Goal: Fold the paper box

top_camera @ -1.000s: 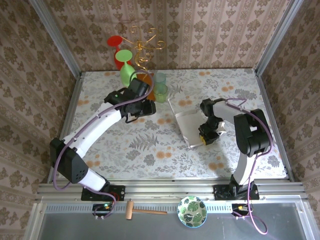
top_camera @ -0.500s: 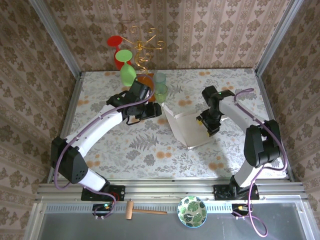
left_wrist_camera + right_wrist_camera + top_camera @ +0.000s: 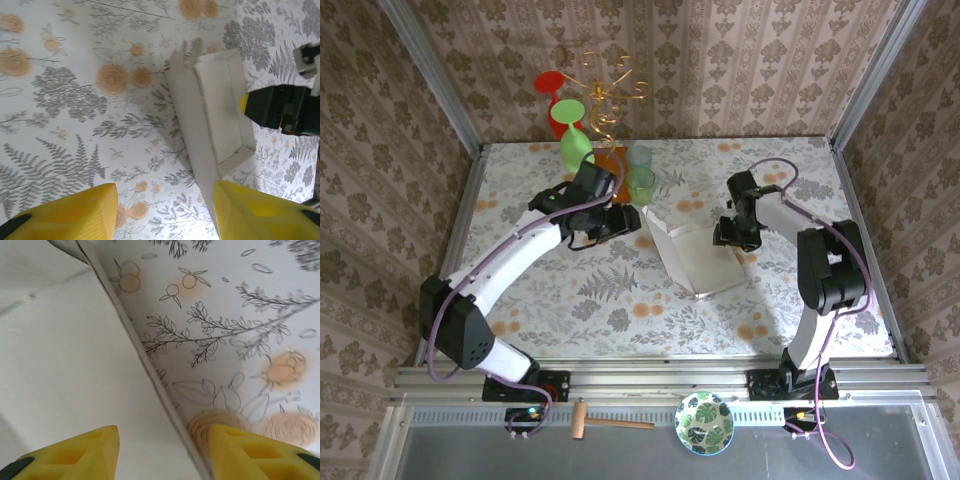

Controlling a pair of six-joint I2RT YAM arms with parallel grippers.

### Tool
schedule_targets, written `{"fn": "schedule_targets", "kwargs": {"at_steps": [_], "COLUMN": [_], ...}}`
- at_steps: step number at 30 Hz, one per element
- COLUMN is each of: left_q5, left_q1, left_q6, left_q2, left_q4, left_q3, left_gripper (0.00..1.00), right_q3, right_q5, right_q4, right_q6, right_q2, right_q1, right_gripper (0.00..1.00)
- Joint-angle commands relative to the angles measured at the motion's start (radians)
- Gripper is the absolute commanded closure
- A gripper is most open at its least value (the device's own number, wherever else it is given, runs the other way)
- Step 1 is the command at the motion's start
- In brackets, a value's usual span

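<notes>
Count: one paper box (image 3: 705,258), two arms, two grippers, two pale green tumblers (image 3: 641,170), one green goblet (image 3: 575,146), one red glass (image 3: 550,85), one gold wire stand (image 3: 605,92), one orange block (image 3: 613,160), one wooden mallet (image 3: 605,423), one leaf-patterned bowl (image 3: 705,422). The box lies right of centre on the floral worktop (image 3: 570,300), set at a diagonal. It is pale cardboard formed into a shallow tray with low raised walls. A wide panel slopes up along its left side, and small tabs stand at the far end. The left gripper (image 3: 625,220) hangs just left of the box's far corner, released, with its yellow fingers (image 3: 75,212) apart and nothing between them. The right gripper (image 3: 732,238) is at the box's right wall, fingers (image 3: 75,452) spread, with the thin wall edge running between them; unclenched, no pinch visible. The tumblers, goblet and block cluster at the far middle, and the nearer tumbler is just beside the box's far corner. There is open worktop in front of the box and across the near left. Papered walls close three sides and a metal rail closes the near edge. The mallet and bowl lie on the ledge beyond that rail.
</notes>
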Motion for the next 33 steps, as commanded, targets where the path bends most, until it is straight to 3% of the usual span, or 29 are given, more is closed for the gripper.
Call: {"fn": "schedule_targets", "kwargs": {"at_steps": [1,8,16,21,33], "left_q5": [0.028,0.045,0.137,0.212,0.228], "left_q1": [0.066,0.152,0.195,0.165,0.026], "left_q6": [-0.026,-0.005,0.009,0.006,-0.033], "left_q2": [-0.065,-0.117,-0.106,-0.006,0.154], "left_q4": [-0.032,-0.004,0.136,0.197,0.302], "left_q3": [-0.026,-0.117,-0.162,-0.124,-0.001], "left_gripper": [0.47,0.47,0.47,0.47,0.52], "right_q3": [-0.002,-0.014,-0.098,-0.107,-0.096], "right_q5": [-0.009,-0.003,-0.043,-0.036,-0.101], "right_q4": [0.000,-0.004,0.045,0.054,0.089], "right_q6": [-0.133,0.003,0.467,0.616,0.845], "right_q2": [0.028,0.060,-0.017,-0.049,-0.030], "right_q1": [-0.003,-0.003,0.015,0.068,0.159], "right_gripper": [0.53,0.70,0.72,0.70,0.66]}}
